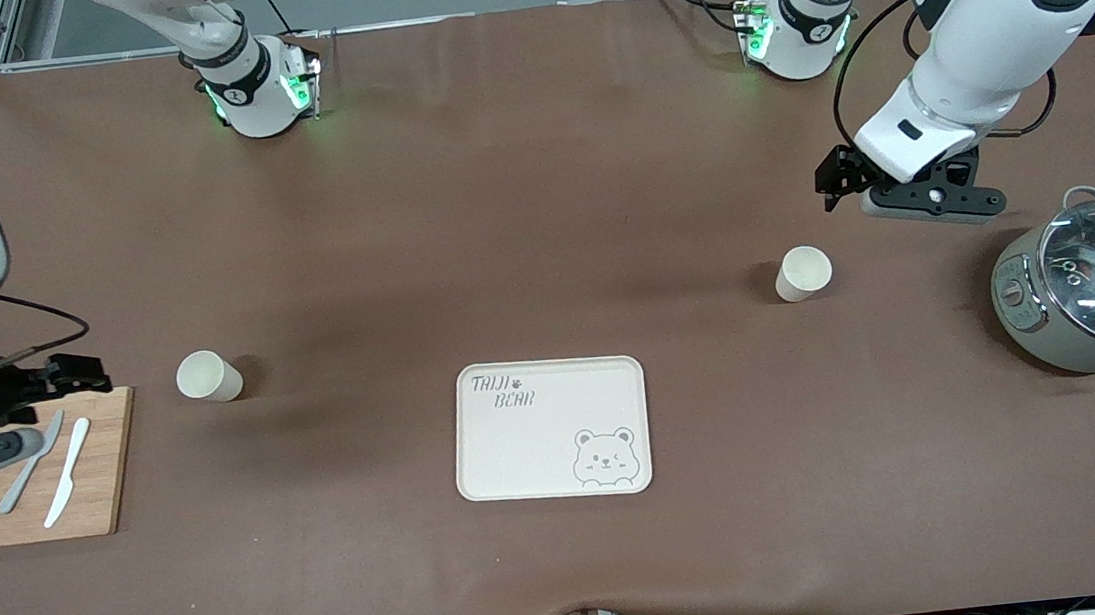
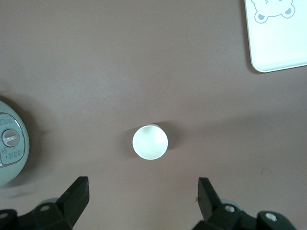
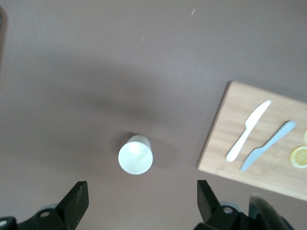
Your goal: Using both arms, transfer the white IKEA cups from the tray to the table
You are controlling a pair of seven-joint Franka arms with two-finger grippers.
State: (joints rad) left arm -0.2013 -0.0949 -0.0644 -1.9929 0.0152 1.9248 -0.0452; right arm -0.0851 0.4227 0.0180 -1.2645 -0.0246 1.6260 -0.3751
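**Two cups stand on the counter, both tools wide open**

One white cup (image 1: 802,273) stands on the brown counter (image 1: 537,198) toward the left arm's end, between the bear tray (image 1: 551,428) and the grey-green pot (image 1: 1088,291). The left tool (image 2: 143,201) hangs in the air near this cup, spread wide and holding nothing.

The other white cup (image 1: 208,375) stands toward the right arm's end, beside the wooden board (image 1: 31,478) with two knives (image 1: 49,471). The right tool (image 3: 141,203) is up over that end, fingers apart and empty.
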